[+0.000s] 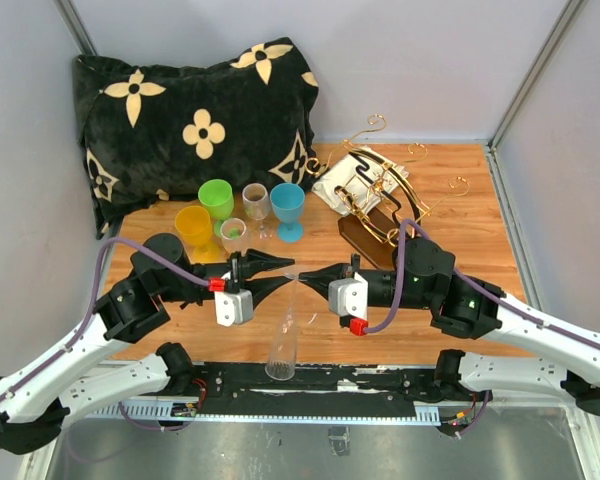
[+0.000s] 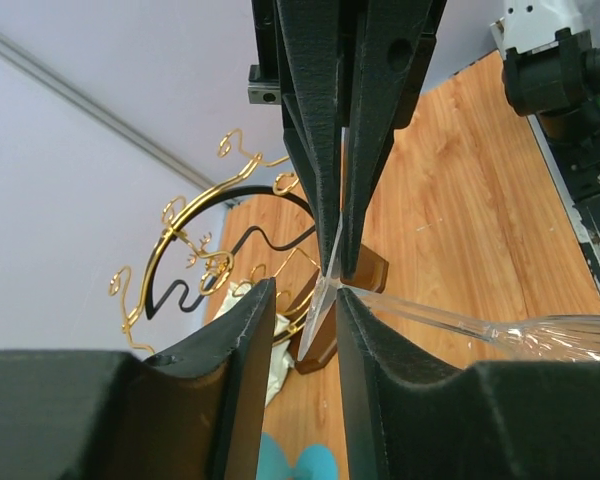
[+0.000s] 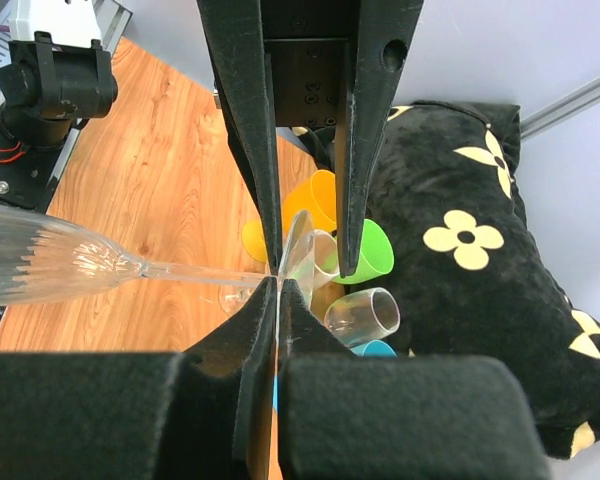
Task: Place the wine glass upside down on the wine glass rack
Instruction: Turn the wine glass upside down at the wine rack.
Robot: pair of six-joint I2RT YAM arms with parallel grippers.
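Seen from above, two arms meet nose to nose over the middle of a wooden worktop (image 1: 480,220). The right gripper (image 1: 303,278) has its jaws closed flat on the foot of a clear glass (image 1: 282,350). The glass is held on its side, with stem and bowl reaching toward the near edge. The left gripper (image 1: 288,272) has its jaws apart on either side of that same foot. The wrist views show this gap, with the foot edge-on between the pads. The rack (image 1: 368,232) is at the back right, well apart from the glass, with a white item (image 1: 338,185) beside it. The left wrist view shows its gold hooks and black ring against the wall. Behind the left gripper are coloured cups (image 1: 216,197) and a black flowered pillow (image 1: 195,125)
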